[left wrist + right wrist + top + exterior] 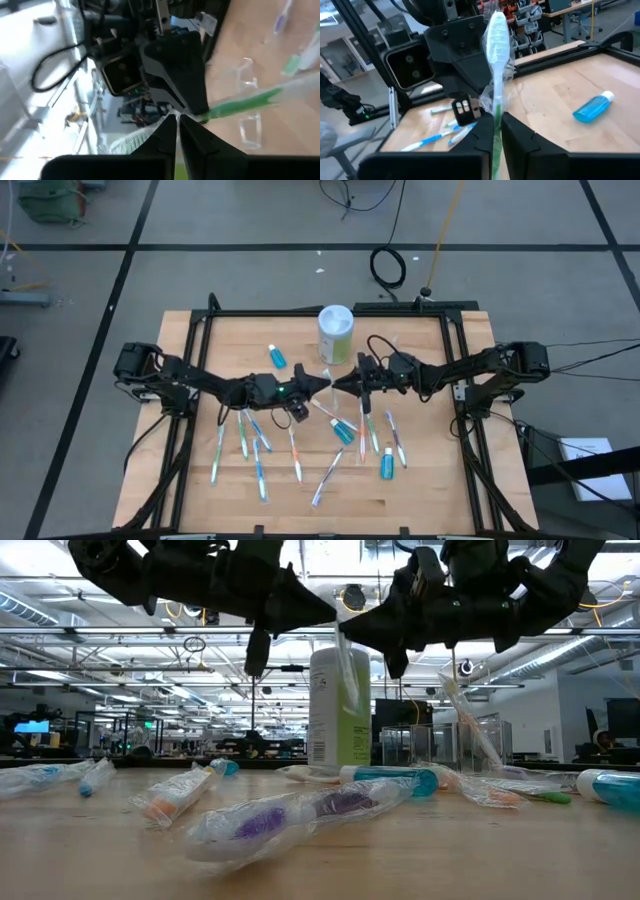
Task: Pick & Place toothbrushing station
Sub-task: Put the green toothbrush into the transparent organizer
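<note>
— So which arm actually has the wrapped green toothbrush (496,60)?

— Both seem to. The right gripper (342,383) is closed on its green handle, with the white bristle head standing up past the fingertips in the right wrist view. The left gripper (318,383) meets it tip to tip above the middle of the table (430,490); in the left wrist view its fingers (162,137) are pinched nearly together on the crinkled clear wrapper at one end. I'd call that a hand-over, or a pull at the wrapper.

— And which way does the brush lie?

— Its long axis runs roughly crosswise to the line of the two arms, sticking out of the right fingers. Seen from table height, a slim wrapped piece hangs between the two grippers in front of the white and green cup (335,333).

— So the cup is the target?

— Probably. It stands upright just behind the grippers, toward the table's far edge, about equally near both arms.

— Materials?

— Thin, slippery film over a hard slim plastic handle; the wrapper could slide before the brush does. Other wrapped toothbrushes (258,465), blue, green and purple, lie scattered flat on the pale wood, with three teal toothpaste tubes (386,465) among them, smooth and rounded.
</note>
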`<state>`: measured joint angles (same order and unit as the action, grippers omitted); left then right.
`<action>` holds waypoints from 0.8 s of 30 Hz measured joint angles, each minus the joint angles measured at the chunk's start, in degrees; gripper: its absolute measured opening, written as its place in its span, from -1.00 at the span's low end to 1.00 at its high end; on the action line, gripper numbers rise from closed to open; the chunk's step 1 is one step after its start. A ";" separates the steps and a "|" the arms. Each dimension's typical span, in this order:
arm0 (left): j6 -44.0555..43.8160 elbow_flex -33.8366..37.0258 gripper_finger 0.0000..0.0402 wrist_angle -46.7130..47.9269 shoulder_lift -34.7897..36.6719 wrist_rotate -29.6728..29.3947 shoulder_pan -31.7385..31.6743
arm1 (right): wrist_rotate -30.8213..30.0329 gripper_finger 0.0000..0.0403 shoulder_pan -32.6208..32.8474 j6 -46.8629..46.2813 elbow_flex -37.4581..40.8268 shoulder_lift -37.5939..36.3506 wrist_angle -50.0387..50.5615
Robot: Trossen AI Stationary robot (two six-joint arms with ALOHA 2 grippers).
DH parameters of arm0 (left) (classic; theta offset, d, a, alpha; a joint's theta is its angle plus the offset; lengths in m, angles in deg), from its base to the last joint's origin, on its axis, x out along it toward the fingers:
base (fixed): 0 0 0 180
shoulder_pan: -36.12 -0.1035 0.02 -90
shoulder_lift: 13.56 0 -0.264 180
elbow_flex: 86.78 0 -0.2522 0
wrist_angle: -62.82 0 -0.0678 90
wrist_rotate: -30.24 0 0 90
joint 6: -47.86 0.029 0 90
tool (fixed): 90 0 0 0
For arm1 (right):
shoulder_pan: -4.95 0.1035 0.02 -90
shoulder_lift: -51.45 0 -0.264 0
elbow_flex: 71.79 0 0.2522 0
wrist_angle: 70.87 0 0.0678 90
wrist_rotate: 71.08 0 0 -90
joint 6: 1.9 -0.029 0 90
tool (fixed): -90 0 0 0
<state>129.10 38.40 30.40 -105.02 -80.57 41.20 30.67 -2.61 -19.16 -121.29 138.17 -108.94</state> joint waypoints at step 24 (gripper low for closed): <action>-40.56 -0.02 -0.26 9.85 5.23 -18.21 2.37 | -14.80 -1.00 -3.12 9.19 -0.02 -17.45 27.40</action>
<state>88.54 38.38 40.25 -99.79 -98.78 43.58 15.87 -5.73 -9.96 -121.32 120.72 -81.54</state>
